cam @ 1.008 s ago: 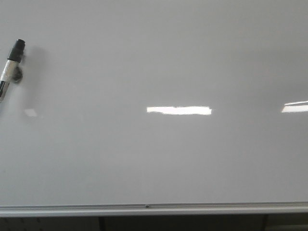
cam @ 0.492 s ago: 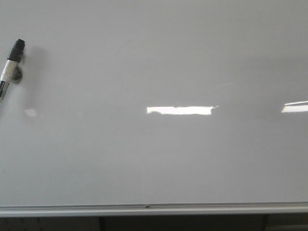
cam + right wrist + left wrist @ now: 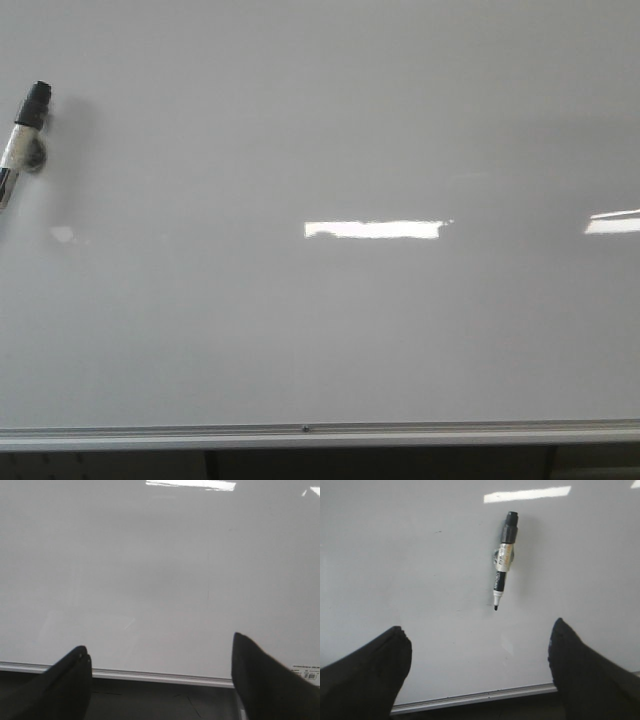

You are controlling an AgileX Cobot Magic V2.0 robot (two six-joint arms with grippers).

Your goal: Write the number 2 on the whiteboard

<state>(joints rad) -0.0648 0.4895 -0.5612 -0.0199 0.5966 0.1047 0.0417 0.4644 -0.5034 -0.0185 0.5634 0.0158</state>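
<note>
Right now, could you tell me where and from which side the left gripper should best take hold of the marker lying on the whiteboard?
Probably the mid-barrel of the marker, near its label band. It lies flat on the whiteboard, uncapped, tip pointing toward the open left gripper. Come straight down from above, fingers closing across the barrel's width, clear of the inked tip.

You see a black marker with a white label band and its writing tip uncapped, lying at the far left of the front view, alongside bright rectangular light reflections.
</note>
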